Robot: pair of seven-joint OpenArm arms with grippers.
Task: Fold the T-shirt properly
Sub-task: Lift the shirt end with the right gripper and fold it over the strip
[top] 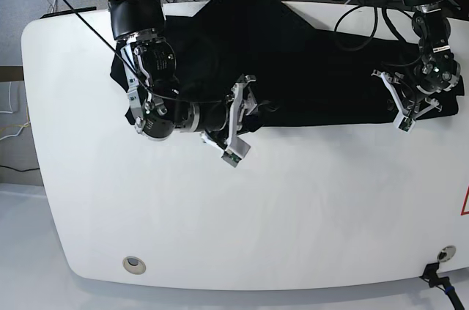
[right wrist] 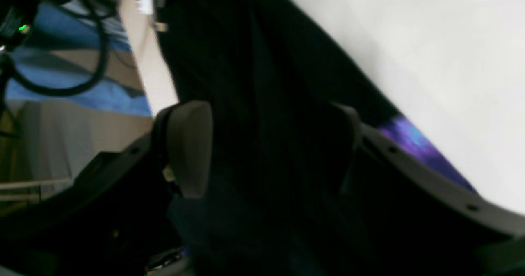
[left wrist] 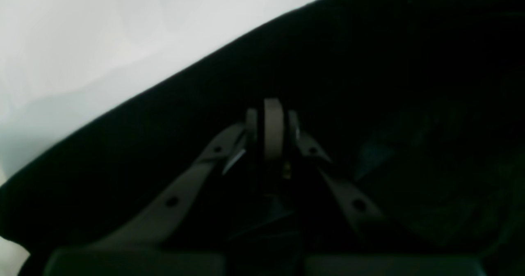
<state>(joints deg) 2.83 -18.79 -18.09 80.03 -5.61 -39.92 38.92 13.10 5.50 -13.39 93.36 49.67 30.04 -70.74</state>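
Across the far half of the white counter (top: 242,215) lies the T-shirt (top: 308,68), black, rumpled, spread from one arm to the other. To fold it well, both arms should probably carry matching points of the near hem at an even pace, keeping the cloth taut so no crease is trapped. The left end effector (left wrist: 272,129) is clenched tight, its fingertips pressed together over dark fabric; whether cloth is pinched between them I cannot tell. The right end effector (right wrist: 270,144) stands wide, released, straddling a ridge of black cloth near the hem, where a strip of purple print (right wrist: 414,144) shows beside one finger.
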